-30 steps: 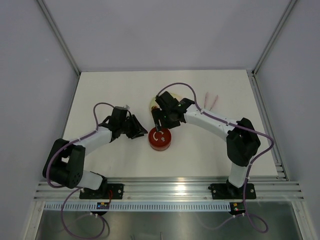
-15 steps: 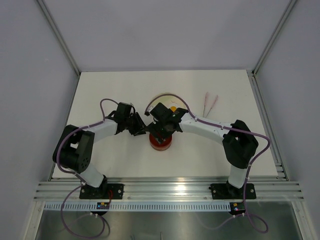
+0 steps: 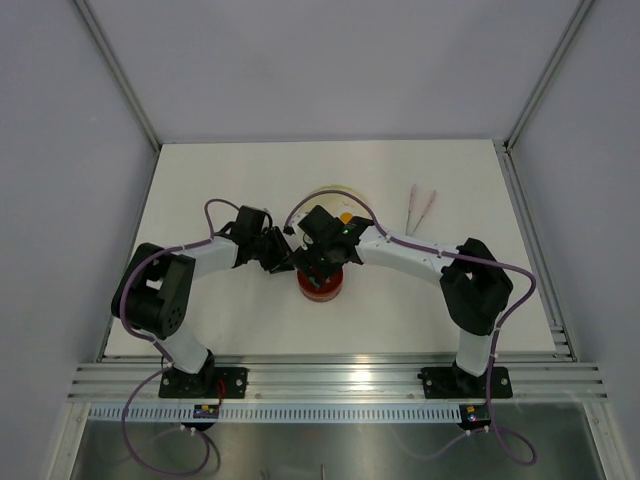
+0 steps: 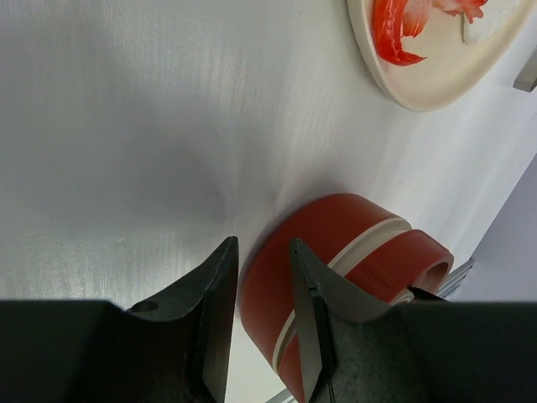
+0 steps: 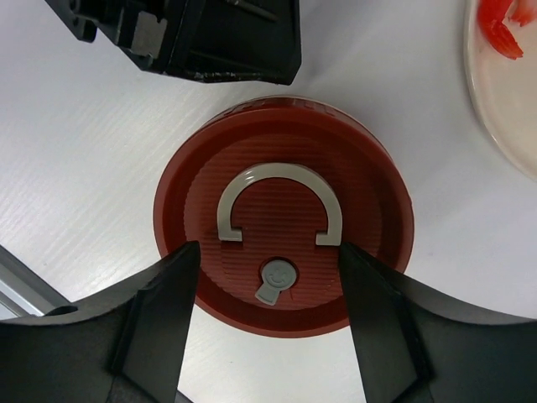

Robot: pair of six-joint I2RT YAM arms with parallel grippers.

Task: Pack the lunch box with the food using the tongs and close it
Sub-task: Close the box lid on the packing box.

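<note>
The lunch box [image 3: 322,290] stands mid-table with its red lid [image 5: 277,138] on it; a grey curl mark shows on top. My right gripper [image 5: 268,252] hovers open just above the lid, its fingers spread over the lid's near half. My left gripper [image 4: 261,243] is part open, its tips against the box's red side [image 4: 336,227]. Food stays on the pale plate [image 3: 335,195]: red-and-white strips [image 4: 394,25] and a yellow-centred egg [image 3: 346,217]. The pink tongs [image 3: 422,207] lie on the table at the back right, untouched.
The plate's rim [image 5: 495,109] lies close behind the lunch box. Both arms crowd the box from either side in the top view. White table [image 3: 200,180] is bounded by grey walls and a metal rail [image 3: 330,375] at the near edge.
The left gripper stayed close to the lunch box's side. The right gripper came down over the lid, hiding it from above.
</note>
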